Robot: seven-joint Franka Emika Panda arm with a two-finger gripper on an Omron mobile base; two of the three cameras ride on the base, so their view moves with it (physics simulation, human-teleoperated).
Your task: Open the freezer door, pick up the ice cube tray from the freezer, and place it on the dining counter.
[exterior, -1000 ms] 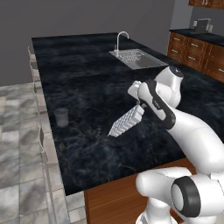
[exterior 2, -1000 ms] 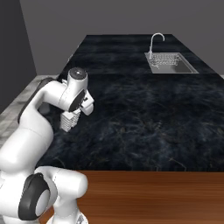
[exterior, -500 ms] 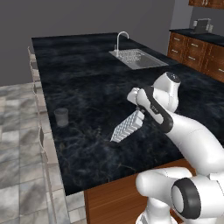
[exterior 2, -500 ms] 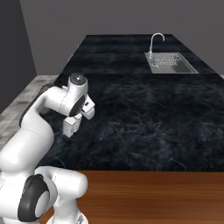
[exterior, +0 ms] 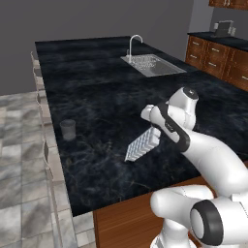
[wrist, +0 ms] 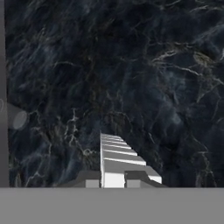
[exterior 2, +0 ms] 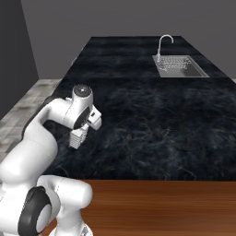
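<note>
With our gripper (wrist: 113,181) clamped on one end of the ice cube tray (exterior: 142,144), which hangs tilted just above the dining counter (exterior: 97,97) near the small grey cup (exterior: 68,129), we judge only the set-down and release remain.

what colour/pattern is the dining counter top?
Black with pale marbled veining: the dining counter, clearest in the hand view.

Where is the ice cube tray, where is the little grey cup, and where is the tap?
ice cube tray (exterior: 143,144), left base view, on its ribbed underside.
grey cup (exterior: 68,130), left base view, on its side wall.
faucet (exterior 2: 164,44), right base view, on its curved spout.
</note>
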